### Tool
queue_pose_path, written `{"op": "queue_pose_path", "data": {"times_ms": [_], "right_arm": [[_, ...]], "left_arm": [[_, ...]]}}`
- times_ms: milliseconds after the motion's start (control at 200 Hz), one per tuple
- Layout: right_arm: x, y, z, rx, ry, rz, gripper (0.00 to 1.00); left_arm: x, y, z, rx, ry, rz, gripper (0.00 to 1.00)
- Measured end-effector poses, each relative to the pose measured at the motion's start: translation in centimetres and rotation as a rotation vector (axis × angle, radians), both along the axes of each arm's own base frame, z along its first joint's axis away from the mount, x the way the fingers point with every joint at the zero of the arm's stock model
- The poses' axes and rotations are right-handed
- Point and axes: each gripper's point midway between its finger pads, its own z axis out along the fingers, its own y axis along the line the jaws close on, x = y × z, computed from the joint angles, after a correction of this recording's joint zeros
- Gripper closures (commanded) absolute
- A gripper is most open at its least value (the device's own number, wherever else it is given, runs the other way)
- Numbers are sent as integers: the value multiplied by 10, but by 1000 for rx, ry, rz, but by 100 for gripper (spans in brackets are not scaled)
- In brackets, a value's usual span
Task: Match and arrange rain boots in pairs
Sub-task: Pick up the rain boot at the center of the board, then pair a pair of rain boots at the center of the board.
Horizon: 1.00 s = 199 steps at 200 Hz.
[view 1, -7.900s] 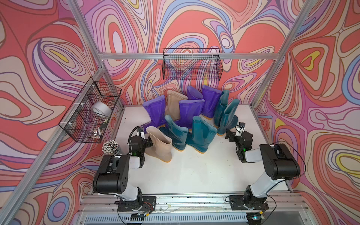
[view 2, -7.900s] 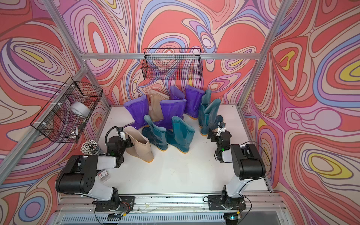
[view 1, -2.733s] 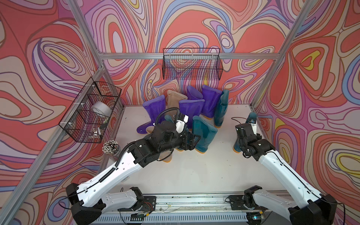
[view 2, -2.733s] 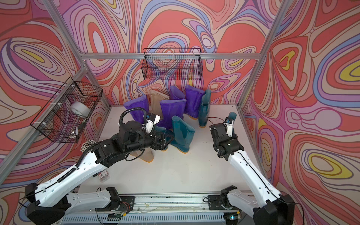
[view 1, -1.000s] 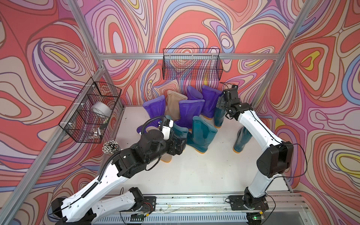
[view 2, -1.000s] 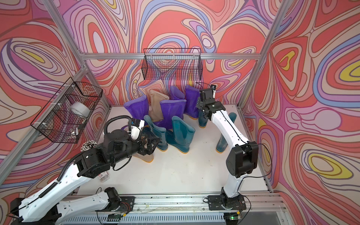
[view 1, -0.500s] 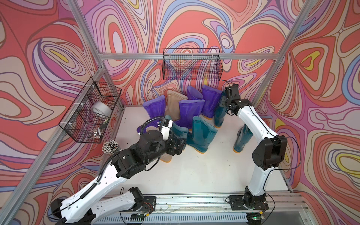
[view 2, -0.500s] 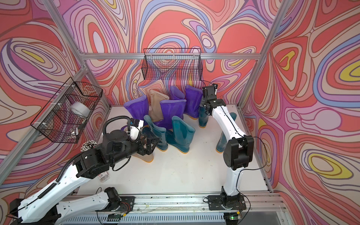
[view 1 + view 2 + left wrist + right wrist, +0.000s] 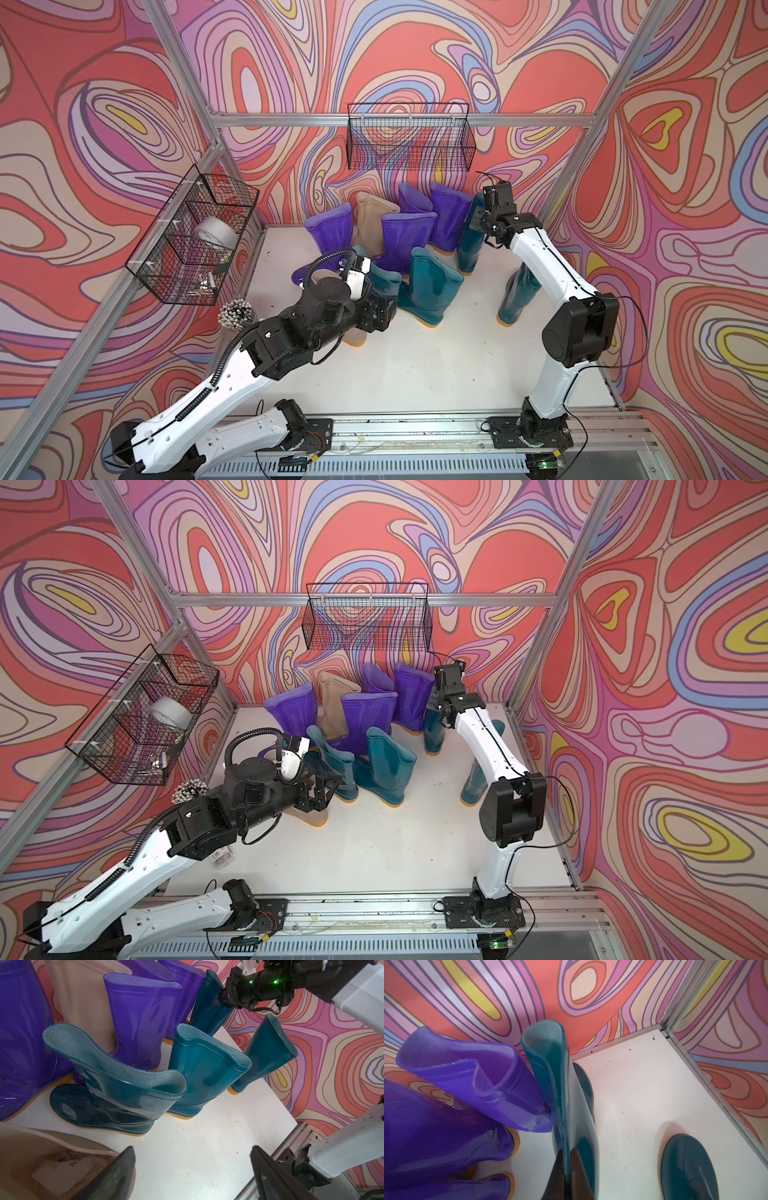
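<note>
1. Landmark: wire basket [image 9: 409,137] on the back wall. All places below are given from it, as seen in a top view.
2. Left gripper [image 9: 191,1167]: jaws wide, holding nothing. It hovers well forward and left of the basket, with one finger over the mouth of the near beige boot [image 9: 41,1147]. Contact with the boot: cannot tell.
3. Rain boots, main cluster: below the basket and forward of it. Purple boots [image 9: 405,241] and the far beige boot [image 9: 372,220] stand at the back. Two teal boots [image 9: 430,286] stand upright in front, just beside each other. Unsorted.
4. Right gripper [image 9: 568,1155]: pinched shut on the shaft walls of the end teal boot [image 9: 577,1105], both fingers outside. This boot stands below the basket's right end, its top pressed against a purple neighbour. Its sole appears to rest on the table [image 9: 415,374].
5. Lone teal boot [image 9: 515,295]: upright, forward and right of the basket, apart from the cluster.
6. Step in hand (judgement): grasp made on the end teal boot, carry not begun. No pair reads as finished.
7. Next move calls for a straight lift clear of the purple neighbour. The soft wall may let the boot swing. Set it down just beside the lone teal boot, toes matching.
</note>
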Motion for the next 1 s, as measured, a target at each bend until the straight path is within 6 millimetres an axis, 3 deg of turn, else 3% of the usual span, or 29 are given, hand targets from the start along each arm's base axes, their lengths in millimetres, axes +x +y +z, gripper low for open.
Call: {"op": "queue_pose_path", "data": {"times_ms": [210,421,586,836,996], "right_arm": [[-24,-3,17,-3,10,-11,100],[-65,-10,48,-7,-27,-38,100],[-101,-18,61,24,-52,-82,100],[-146,-23,52,21,-26,-135,100],[-162,-29,19,-22,38,-145,100]], "left_arm": [[0,-1,-1,4,0,-2,11],[0,-2,0,1,1,-10,11],[-1,-4,1,-9,-1,-19,11],[-1,-8,-3,-6,10,-33,11],[-1,-11,-3,-14,9,-41,11]]}}
